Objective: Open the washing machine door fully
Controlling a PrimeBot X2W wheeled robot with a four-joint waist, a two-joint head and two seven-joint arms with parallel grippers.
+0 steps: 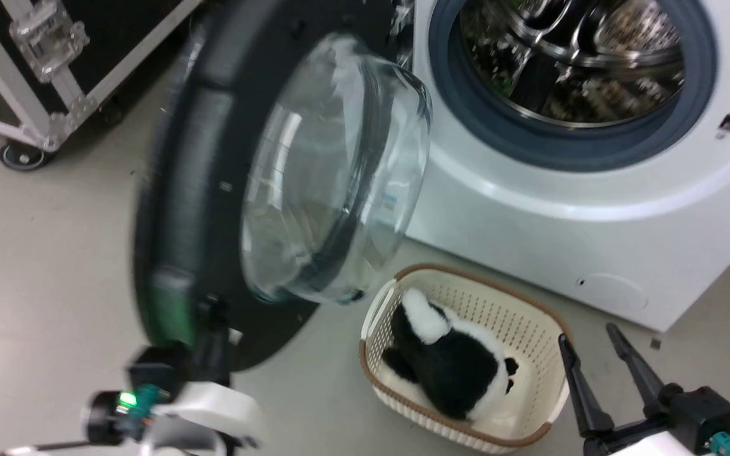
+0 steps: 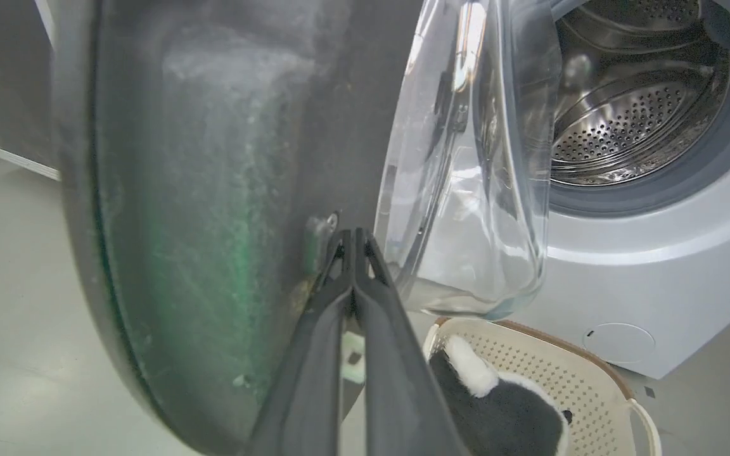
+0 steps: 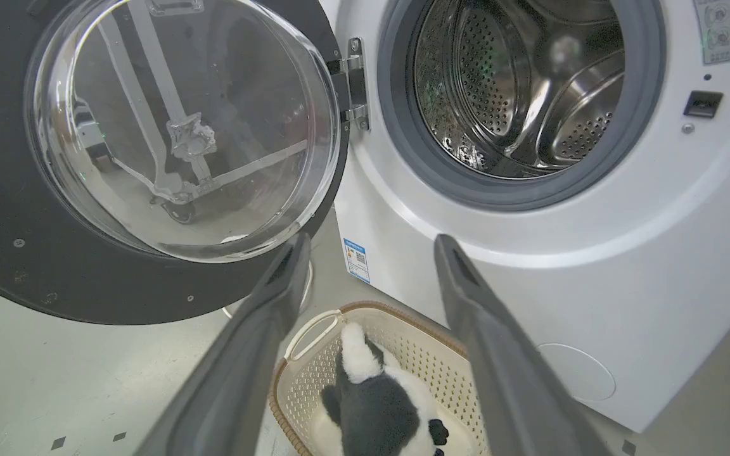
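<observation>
The washing machine door stands swung out to the left of the white machine, its clear glass bowl bulging toward the drum opening. My left gripper is shut, and its fingertips press on the door's black inner face beside a small metal latch piece. My right gripper hangs open at the lower right, apart from the door. In the right wrist view the right gripper has nothing between its fingers, with the door and hinge beyond.
A cream laundry basket holding a black-and-white plush panda sits on the floor in front of the machine, under the door's lower edge. A black flight case on casters stands at the back left.
</observation>
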